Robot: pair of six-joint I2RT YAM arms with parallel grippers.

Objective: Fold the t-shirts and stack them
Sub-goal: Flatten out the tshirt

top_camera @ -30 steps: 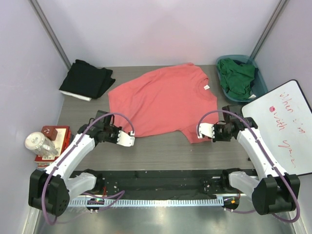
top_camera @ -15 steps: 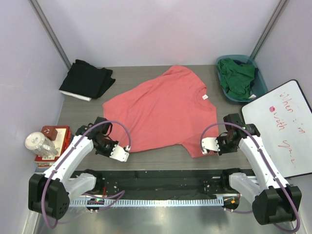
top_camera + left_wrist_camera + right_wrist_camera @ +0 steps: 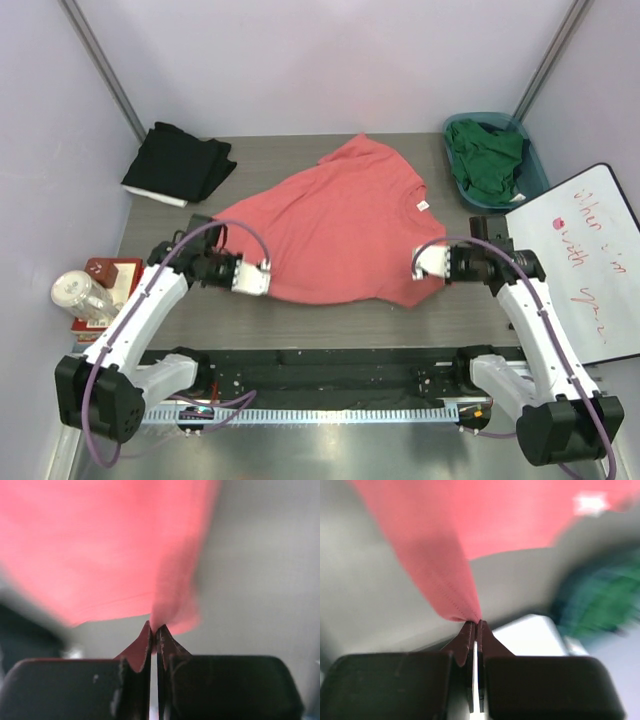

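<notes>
The coral-pink t-shirt [image 3: 340, 230] is lying spread across the middle of the bench [image 3: 330, 318], collar and small white tag toward the right and its near edge lifting into two drawn-up peaks. The left end effector [image 3: 262, 279] is gripping the near-left corner of that edge, and the right end effector [image 3: 425, 262] is gripping the near-right corner by the sleeve. Both wrist views are showing fingertips clenched together with a pinch of pink cloth between them. The fabric is reading as thin, soft cotton, hanging in loose folds from each pinch, with a stitched hem line showing in the right wrist view.

The black t-shirt [image 3: 178, 165] is sitting at the far-left corner as a compact, roughly squared bundle, so it appears to be folded. The dark green t-shirt [image 3: 487, 160] is lying crumpled in the teal plastic basket [image 3: 534, 176] at the far right, untouched. By my reckoning the job is about a third done: the coral shirt is not yet folded, the green one is waiting, and the black one is already stacked on a folded white piece.

A whiteboard [image 3: 590, 265] with red scribbles is lying to the right of the bench.
</notes>
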